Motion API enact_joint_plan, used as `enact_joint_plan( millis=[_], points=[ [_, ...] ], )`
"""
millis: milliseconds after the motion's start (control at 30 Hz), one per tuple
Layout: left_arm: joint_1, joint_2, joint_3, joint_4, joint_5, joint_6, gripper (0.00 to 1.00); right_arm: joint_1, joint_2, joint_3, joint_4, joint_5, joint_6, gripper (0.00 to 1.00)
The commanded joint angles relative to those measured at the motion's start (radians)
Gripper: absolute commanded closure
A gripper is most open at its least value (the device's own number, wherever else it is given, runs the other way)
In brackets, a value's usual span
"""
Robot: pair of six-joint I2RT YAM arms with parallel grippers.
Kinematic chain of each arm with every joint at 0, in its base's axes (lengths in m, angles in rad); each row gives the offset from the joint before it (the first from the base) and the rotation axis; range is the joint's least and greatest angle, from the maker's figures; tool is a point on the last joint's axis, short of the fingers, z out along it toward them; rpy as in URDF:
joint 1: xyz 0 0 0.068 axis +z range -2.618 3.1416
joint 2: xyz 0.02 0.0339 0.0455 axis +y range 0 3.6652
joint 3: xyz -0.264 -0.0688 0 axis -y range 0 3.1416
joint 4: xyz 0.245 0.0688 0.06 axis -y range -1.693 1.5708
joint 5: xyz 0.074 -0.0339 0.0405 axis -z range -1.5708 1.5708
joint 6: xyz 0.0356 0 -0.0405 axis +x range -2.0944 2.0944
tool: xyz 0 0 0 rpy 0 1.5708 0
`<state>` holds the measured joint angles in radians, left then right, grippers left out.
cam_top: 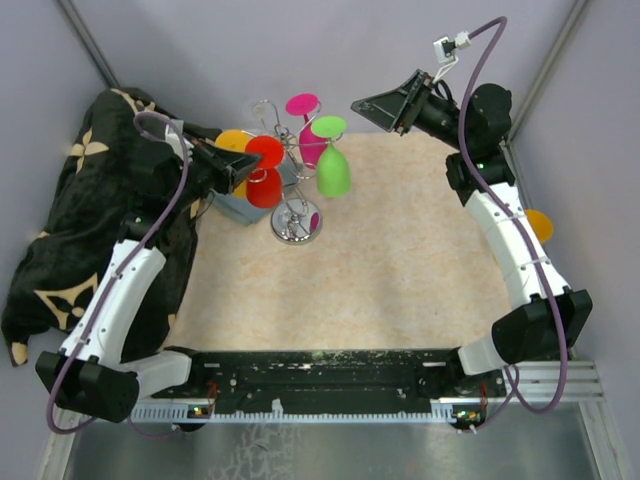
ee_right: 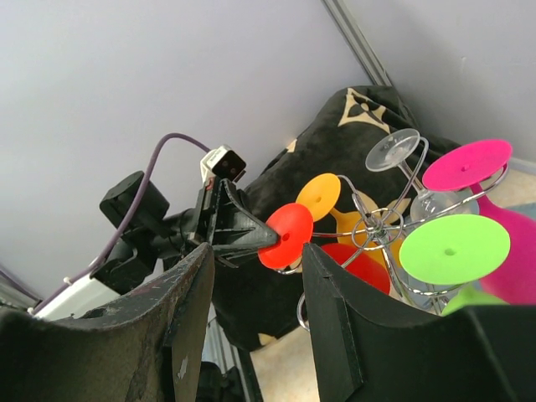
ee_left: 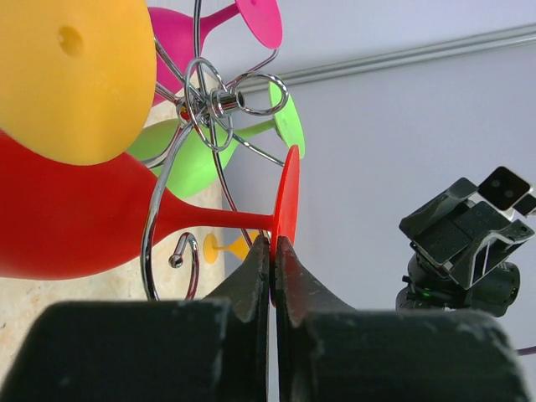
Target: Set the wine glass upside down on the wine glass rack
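Note:
A red wine glass [cam_top: 265, 172] hangs foot-up at the left side of the silver wine glass rack [cam_top: 296, 225]. Its stem [ee_left: 219, 220] crosses one of the curled loop arms [ee_left: 152, 219]. My left gripper [ee_left: 273, 244] is shut on the rim of its round foot [ee_left: 287, 197], which the right wrist view shows as a red disc [ee_right: 286, 234]. Orange [cam_top: 233, 141], pink [cam_top: 302, 104] and green [cam_top: 332, 170] glasses hang upside down on other arms, along with a clear glass [ee_right: 394, 149]. My right gripper [cam_top: 358, 106] hovers open right of the rack, holding nothing.
A black blanket with gold flowers [cam_top: 85, 200] lies bunched at the left, under my left arm. A grey cloth lies beside the rack's base. An orange object [cam_top: 539, 225] lies behind my right arm at the mat's right edge.

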<state>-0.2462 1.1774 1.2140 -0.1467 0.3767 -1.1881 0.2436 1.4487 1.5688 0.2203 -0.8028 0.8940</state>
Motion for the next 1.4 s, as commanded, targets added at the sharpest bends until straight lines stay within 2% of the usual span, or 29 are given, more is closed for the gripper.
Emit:
enact_joint_plan(
  millis=[0,433,733,933,1233,1367],
  points=[
    [-0.005,-0.049,-0.027,0.060,-0.058,-0.031,1.00,-0.007,-0.003,0.019,0.064,-0.009,0.008,0.53],
    [-0.005,-0.138,-0.110,0.056,-0.144,-0.061,1.00,-0.008,-0.008,0.000,0.083,-0.011,0.021,0.53],
    [-0.005,-0.194,-0.146,0.051,-0.157,-0.077,1.00,-0.008,-0.010,-0.005,0.083,-0.010,0.021,0.53],
    [-0.005,-0.216,-0.165,0.052,-0.124,-0.074,1.00,-0.007,-0.006,-0.013,0.100,-0.011,0.034,0.53],
    [-0.005,-0.169,-0.184,0.058,0.035,-0.053,1.00,-0.007,-0.005,-0.017,0.109,-0.013,0.045,0.53],
    [-0.005,-0.169,-0.206,0.059,0.042,-0.051,1.00,-0.008,-0.006,-0.018,0.113,-0.013,0.048,0.53]
  ],
)
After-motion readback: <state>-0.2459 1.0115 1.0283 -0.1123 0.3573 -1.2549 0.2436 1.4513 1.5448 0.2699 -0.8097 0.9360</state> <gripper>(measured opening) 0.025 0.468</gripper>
